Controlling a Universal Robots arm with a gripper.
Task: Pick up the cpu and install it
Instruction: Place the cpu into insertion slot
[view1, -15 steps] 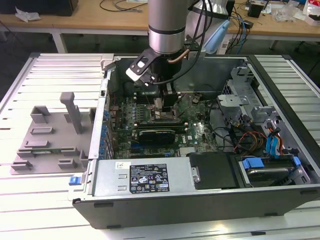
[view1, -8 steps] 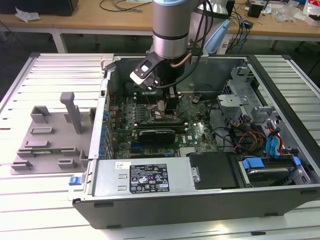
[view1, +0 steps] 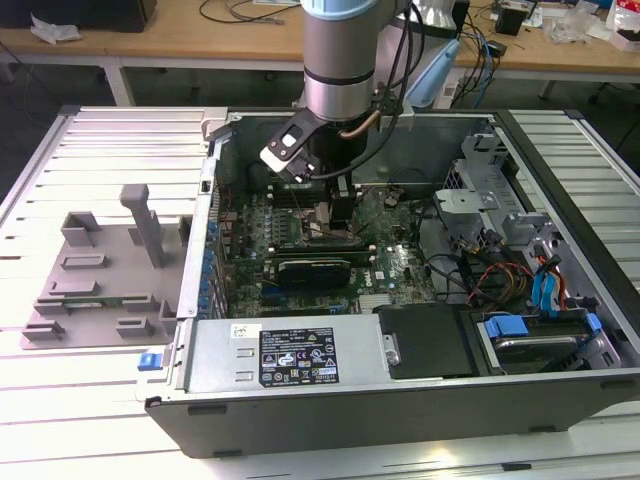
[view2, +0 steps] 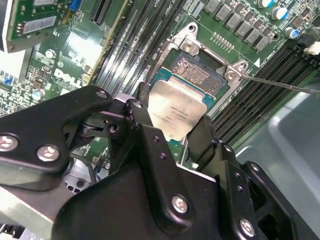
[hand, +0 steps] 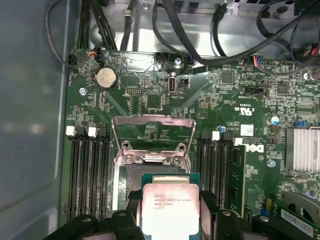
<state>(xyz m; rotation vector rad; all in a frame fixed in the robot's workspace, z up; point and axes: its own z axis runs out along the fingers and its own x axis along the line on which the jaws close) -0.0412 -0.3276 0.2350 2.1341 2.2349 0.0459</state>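
The black gripper (view2: 174, 125) sits closest to the lens in both wrist views, its two fingers (view2: 142, 112) pressed against opposite edges of the cpu (view2: 177, 107), so it is clamped on the chip. The cpu's pale metal plate faces up, with a green border showing around it (the print on it is too fine to matter here). In the first wrist view the gripper (hand: 171, 216) holds the cpu (hand: 170, 209) over the near edge of the motherboard socket (hand: 131, 181), whose metal load frame (hand: 152, 137) stands raised. Whether the chip touches the socket cannot be told. Memory slots (hand: 87, 170) flank the socket on both sides, and a coin battery (hand: 106, 77) lies beyond it on the green motherboard (hand: 225, 100).

In the exterior view the arm (view1: 335, 60) reaches down into the open computer case (view1: 400, 410), which lies on its side on the slatted desk (view1: 100, 420). A grey fixture tray (view1: 100, 270) sits near the desk's edge at the exterior view's left, apart from the case.
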